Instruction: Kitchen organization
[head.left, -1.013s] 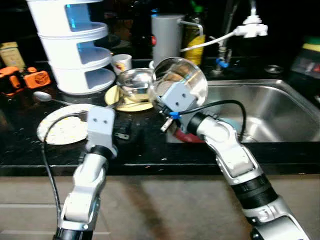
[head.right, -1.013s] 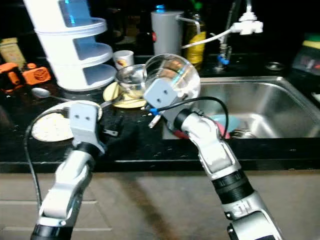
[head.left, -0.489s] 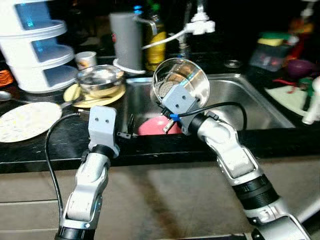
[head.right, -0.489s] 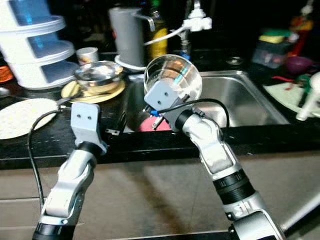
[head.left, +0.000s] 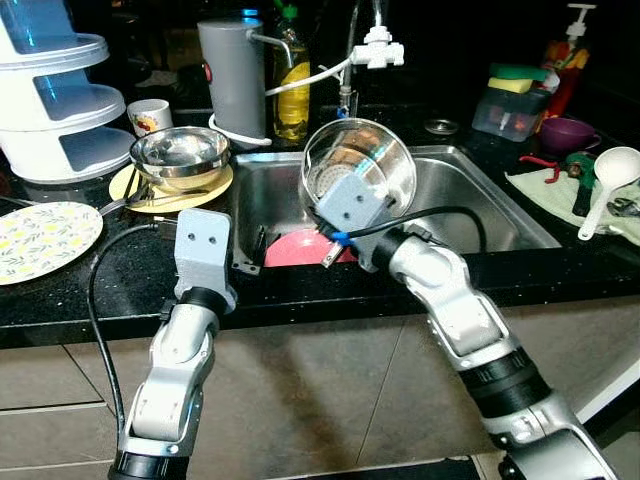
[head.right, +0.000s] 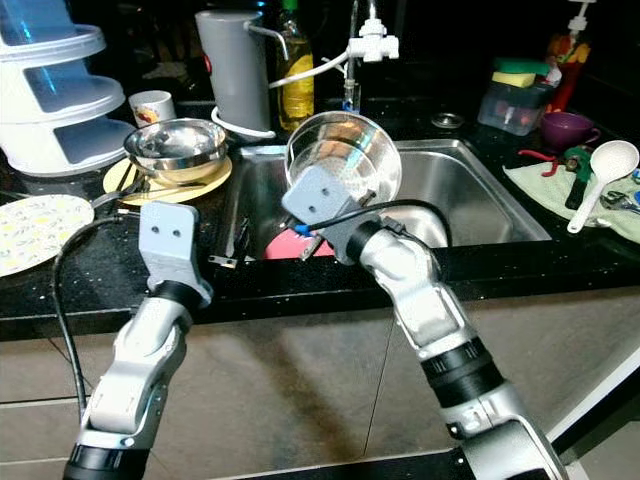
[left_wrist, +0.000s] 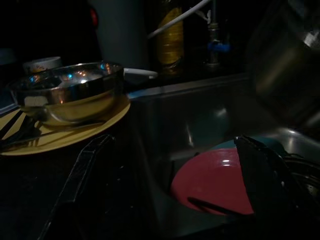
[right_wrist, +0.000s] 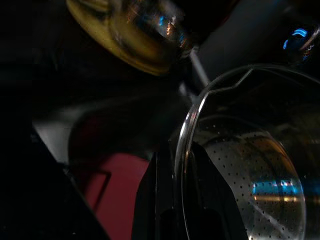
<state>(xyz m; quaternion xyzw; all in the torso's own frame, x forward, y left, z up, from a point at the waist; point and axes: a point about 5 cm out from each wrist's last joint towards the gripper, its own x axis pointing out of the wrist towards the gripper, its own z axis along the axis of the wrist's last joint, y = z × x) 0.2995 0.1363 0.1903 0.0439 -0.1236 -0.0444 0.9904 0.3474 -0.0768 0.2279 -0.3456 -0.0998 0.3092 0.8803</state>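
black countertop (head.left: 60, 290) | left end: patterned plate (head.left: 40, 238); white tiered rack (head.left: 55, 110); yellow plate (head.left: 215, 185) under steel bowl (head.left: 180, 155); cup (head.left: 150, 115) | back edge: grey jug (head.left: 232, 70), oil bottle (head.left: 291, 85) | right end: cloth (head.left: 555, 190), white ladle (head.left: 606, 175), purple bowl (head.left: 565, 132)

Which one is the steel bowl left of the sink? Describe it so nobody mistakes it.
Start at the sink and go left onto the black counter. The steel bowl sits on a yellow plate, in front of the white mug. Unlike the colander, it has no perforations.
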